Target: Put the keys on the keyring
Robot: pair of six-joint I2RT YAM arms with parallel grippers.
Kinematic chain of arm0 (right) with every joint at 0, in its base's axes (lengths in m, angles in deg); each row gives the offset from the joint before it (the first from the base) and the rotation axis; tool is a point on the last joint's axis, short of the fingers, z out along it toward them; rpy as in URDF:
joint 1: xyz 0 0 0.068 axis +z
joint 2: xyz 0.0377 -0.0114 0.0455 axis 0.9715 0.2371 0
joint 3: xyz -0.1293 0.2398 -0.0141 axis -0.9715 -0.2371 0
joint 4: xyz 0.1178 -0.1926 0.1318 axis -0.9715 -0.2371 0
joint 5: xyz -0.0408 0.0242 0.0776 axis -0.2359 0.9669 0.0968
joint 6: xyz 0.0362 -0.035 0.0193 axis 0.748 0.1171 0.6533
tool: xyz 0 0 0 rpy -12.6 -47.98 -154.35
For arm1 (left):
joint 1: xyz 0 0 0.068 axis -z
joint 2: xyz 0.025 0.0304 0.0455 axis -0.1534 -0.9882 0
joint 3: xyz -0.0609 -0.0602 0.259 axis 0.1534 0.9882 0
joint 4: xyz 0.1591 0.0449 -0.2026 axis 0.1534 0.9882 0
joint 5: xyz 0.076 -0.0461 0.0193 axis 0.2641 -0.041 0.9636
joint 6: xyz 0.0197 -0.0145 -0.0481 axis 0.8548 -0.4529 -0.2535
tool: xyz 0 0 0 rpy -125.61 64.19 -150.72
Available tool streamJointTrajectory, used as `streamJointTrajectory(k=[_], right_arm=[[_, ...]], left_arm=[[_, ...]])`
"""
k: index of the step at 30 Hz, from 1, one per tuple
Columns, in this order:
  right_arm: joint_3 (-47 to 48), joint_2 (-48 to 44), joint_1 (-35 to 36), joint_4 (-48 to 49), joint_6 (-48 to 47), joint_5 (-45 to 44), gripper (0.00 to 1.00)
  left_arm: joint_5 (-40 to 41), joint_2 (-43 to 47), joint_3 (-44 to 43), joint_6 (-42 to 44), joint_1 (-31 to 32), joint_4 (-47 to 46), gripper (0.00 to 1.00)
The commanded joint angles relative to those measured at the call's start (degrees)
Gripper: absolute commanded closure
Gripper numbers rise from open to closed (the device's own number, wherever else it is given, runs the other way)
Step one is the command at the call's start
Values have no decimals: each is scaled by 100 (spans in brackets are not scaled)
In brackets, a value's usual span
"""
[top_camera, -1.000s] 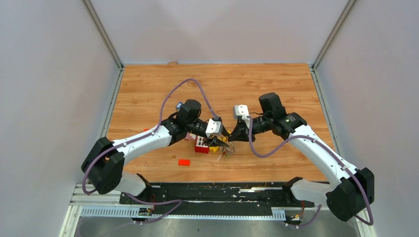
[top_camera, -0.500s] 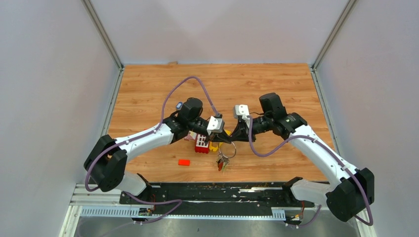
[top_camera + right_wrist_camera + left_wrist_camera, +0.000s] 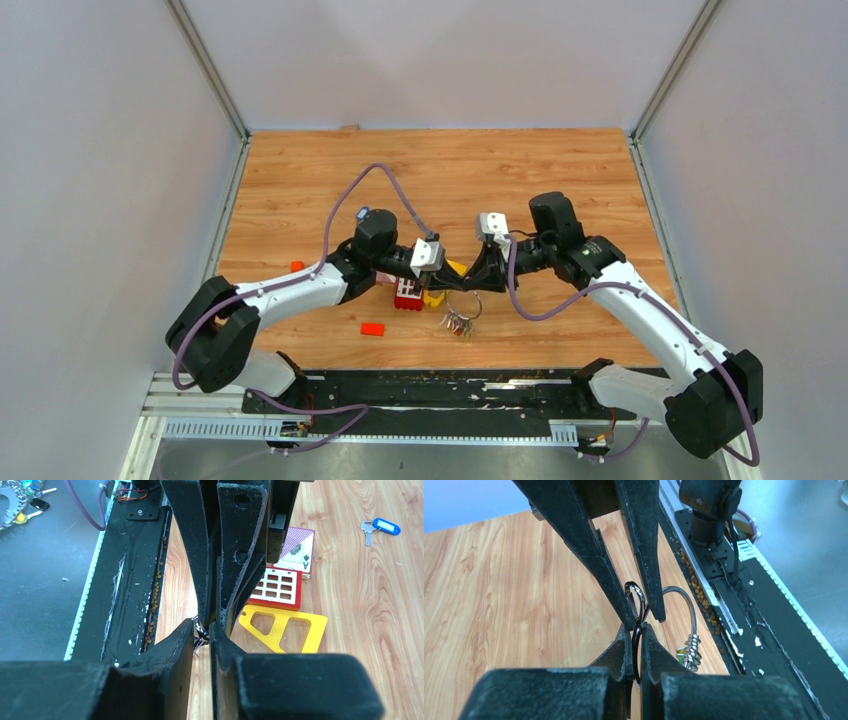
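Keys swung right, one keyring, one pair of fingers pinching it

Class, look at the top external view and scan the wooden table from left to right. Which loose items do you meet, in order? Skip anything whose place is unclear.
small orange block → red block → red gridded piece → keys

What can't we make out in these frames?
- Top external: number and head colours of the keys hanging from the keyring; too small.
- Left wrist: number and shapes of the keys; the bunch shows edge-on.
- Right wrist: keyring almost all hidden inside the right end effector; only a sliver shows.
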Motion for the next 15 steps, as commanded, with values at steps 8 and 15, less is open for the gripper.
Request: streamJointTrajectory(k=[8, 15], right_arm=[[-1, -11, -48, 789, 329, 135, 75], [-82, 95, -91, 846, 329, 96, 67]], left_arm=[[-174, 40, 575, -2175, 38, -3231, 100], [-208, 61, 711, -2459, 38, -3758, 100]])
